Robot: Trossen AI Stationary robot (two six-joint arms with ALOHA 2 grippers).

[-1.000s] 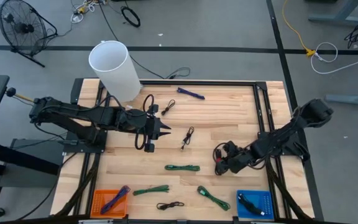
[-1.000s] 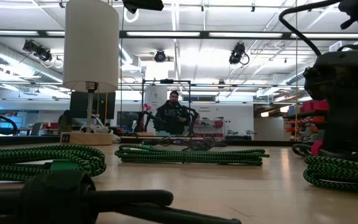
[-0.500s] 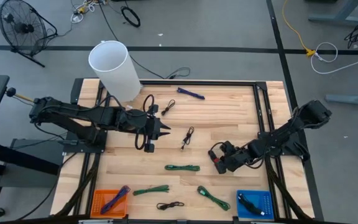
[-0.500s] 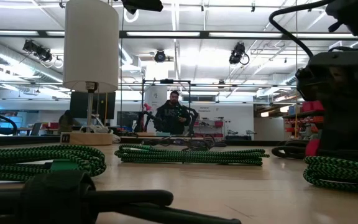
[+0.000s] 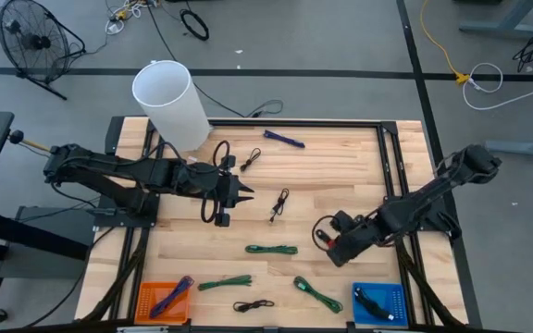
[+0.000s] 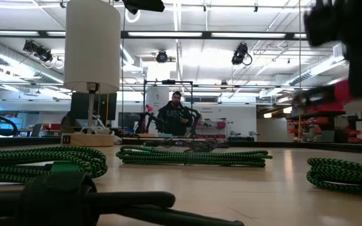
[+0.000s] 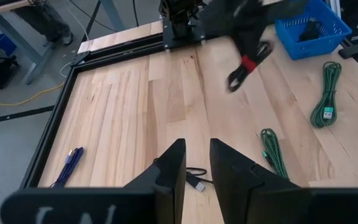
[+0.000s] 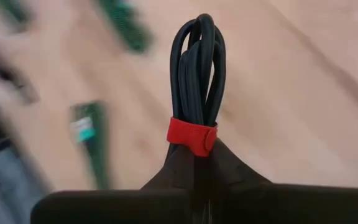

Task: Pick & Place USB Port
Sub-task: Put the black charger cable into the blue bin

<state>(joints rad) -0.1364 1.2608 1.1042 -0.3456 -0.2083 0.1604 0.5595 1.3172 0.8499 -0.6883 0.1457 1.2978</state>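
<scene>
USB cable, a black coil bound with a red strap point(image 8: 194, 93), is pinched at its strap end in the jaws of the right gripper point(image 5: 333, 242); in the right wrist view the loops stand up out of the closed fingers point(image 8: 229, 168). In the high view the bundle point(image 5: 321, 234) sits right of the middle of the wooden table point(image 5: 340, 176), toward the right edge, with the blue plastic basket point(image 5: 378, 302) in the front right corner nearby. In the left wrist view the cable point(image 7: 246, 64) hangs clear of the wood.

The left gripper point(image 5: 244, 193) waits over the left half of the table, its jaws narrowly parted and holding nothing, as its own wrist view shows point(image 7: 195, 163). A small black cable point(image 5: 279, 203) lies just beside it toward the middle.

Green braided cables lie along the front half: one point(image 5: 271, 249) at the centre, one point(image 5: 225, 282) nearer the front edge, one point(image 5: 316, 292) beside the blue basket. A thin black cable point(image 5: 253, 305) lies at the front edge. An orange plastic basket point(image 5: 148, 294) in the front left corner holds a purple cable point(image 5: 172, 295); another purple cable point(image 5: 284, 139) lies near the back edge. A white cylinder point(image 5: 170, 104) stands at the back left corner.
</scene>
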